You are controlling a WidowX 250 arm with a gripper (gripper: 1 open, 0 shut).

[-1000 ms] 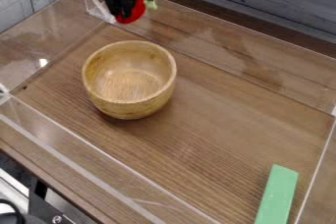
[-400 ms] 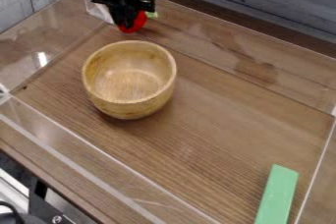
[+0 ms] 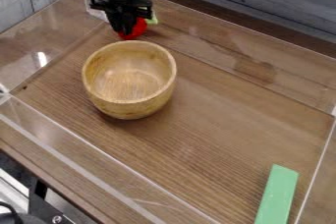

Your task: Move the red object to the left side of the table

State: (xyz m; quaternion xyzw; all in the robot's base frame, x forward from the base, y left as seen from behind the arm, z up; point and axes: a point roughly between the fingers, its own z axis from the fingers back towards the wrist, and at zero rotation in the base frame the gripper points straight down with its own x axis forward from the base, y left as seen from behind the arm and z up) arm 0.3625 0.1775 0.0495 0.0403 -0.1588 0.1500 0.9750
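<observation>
The wooden bowl (image 3: 130, 80) serves as the landmark here. It stands upright and empty on the dark wood-grain surface (image 3: 223, 120), toward the left half of it as the camera sees it.

Just beyond the bowl, toward the far edge, the black gripper (image 3: 128, 27) points steeply down. Its jaws are pinching the red toy fruit (image 3: 130, 28), which shows as a bright red patch below the dark fingers, with a bit of pale green leaf (image 3: 148, 18) sticking out on the side away from the near-left corner. The fruit sits low, very close to the surface behind the bowl's far rim; whether it touches the wood cannot be told from this angle. It is apart from the bowl, not over its opening.

Well away from the bowl, in the near right corner, a flat green block (image 3: 278, 196) lies on the surface alongside the right-hand wall.

Low clear acrylic walls (image 3: 46, 59) run around the surface; the left one passes near the bowl's left side, and the far one stands just behind the gripper.
</observation>
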